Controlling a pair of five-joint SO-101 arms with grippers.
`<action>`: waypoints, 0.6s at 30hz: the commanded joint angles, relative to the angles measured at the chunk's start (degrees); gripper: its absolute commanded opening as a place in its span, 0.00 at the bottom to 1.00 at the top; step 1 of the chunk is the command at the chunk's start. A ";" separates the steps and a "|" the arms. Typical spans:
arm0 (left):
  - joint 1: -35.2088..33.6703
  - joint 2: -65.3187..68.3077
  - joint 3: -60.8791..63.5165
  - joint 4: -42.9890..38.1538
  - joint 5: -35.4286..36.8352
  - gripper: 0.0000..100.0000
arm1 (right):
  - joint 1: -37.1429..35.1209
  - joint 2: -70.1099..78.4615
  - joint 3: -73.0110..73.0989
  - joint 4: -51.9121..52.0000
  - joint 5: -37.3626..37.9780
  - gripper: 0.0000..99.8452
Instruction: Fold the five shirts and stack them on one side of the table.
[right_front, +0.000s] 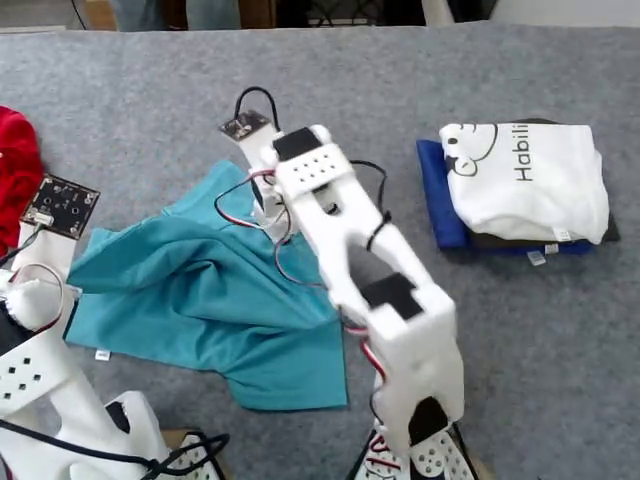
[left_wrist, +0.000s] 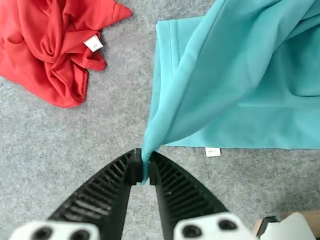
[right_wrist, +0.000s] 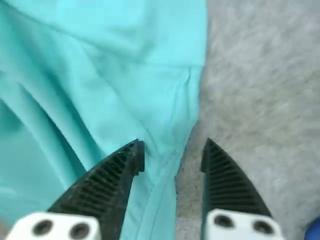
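Stack (right_front: 520, 185) at three o'clock on the tabletop (right_front: 400, 80) looks three shirts deep; my left hand (left_wrist: 142, 170) is clamped on the unfolded teal shirt (right_front: 200, 290) at centre, right hand (right_wrist: 172, 155) apart over it, red shirt (right_front: 15, 165) crumpled at nine.

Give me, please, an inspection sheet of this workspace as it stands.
Surface: grey table cover, flat.
Job's things: teal shirt rumpled and unfolded at the middle; red shirt crumpled at the table's edge; white shirt folded, stacked above a folded blue shirt at the opposite side.
Clutter: nothing seen.
Grippers: left gripper shut on the teal shirt's edge; right gripper open over another edge of it.
Cables: wires loop from the right arm's wrist above the teal shirt.
Surroundings: dark shapes beyond the far edge, too cropped to tell.
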 joint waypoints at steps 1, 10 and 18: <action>-0.31 -0.88 0.92 0.18 -0.26 0.03 | -0.44 5.14 -10.59 7.56 -0.18 0.03; -0.31 -0.88 1.10 0.18 -0.26 0.03 | 4.66 5.76 -9.36 12.75 -0.26 0.01; -0.13 -0.88 1.01 -0.18 -0.62 0.03 | 8.09 -14.29 17.98 10.81 3.43 0.01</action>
